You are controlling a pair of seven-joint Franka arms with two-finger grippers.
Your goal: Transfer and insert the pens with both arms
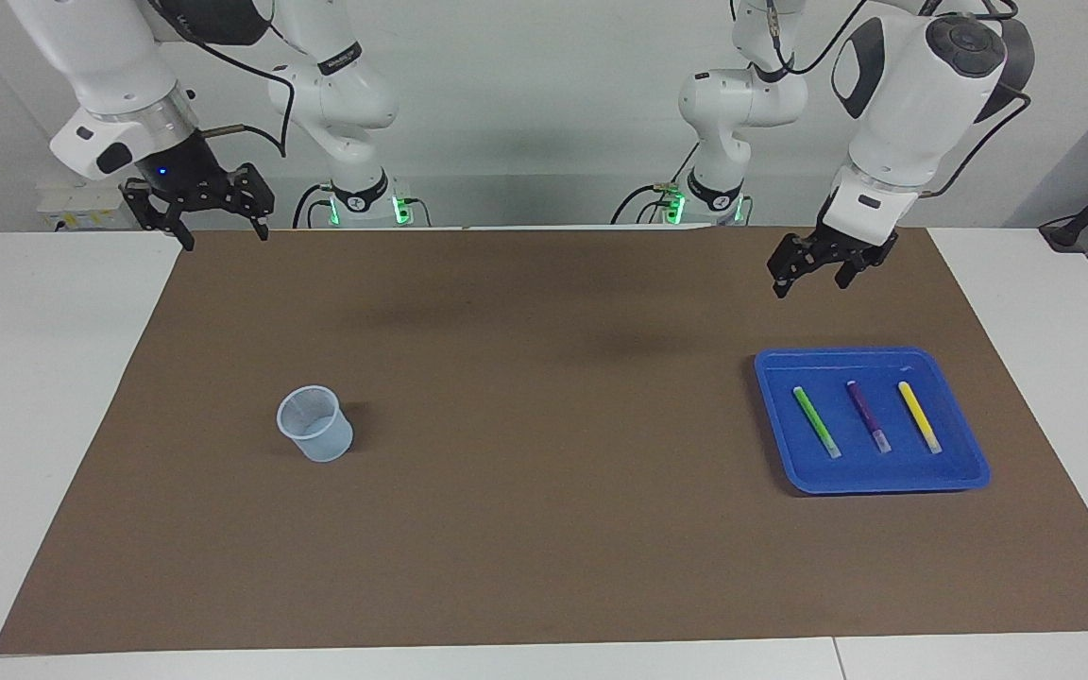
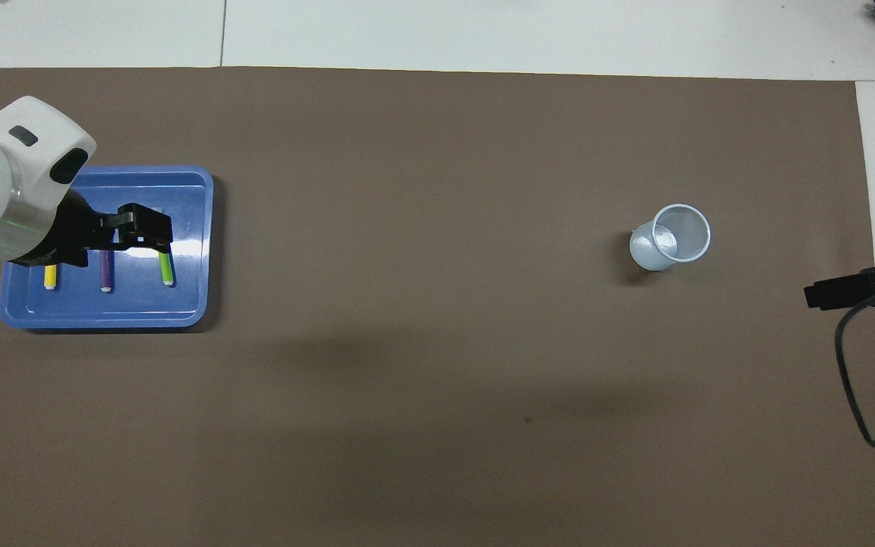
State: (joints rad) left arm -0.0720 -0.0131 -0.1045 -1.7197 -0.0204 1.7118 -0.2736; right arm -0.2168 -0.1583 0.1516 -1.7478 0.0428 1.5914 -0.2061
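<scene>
1. The green pen (image 1: 817, 421), the purple pen (image 1: 869, 416) and the yellow pen (image 1: 920, 416) all lie flat in the blue tray (image 1: 964, 477), side by side and apart from each other, at the left arm's end of the table.
2. Their long axes run roughly parallel, from the robots' edge outward; the pale ends point away from the robots.
3. Nothing is transferred yet: the clear plastic cup (image 1: 315, 423) toward the right arm's end appears empty, so all three pens are left to do.
4. The left gripper (image 1: 818, 266) hangs in the air above the tray, jaws wide, holding nothing.
5. The right gripper (image 1: 220, 225) waits, raised at the brown mat's (image 1: 544, 567) edge, also wide and empty.
</scene>
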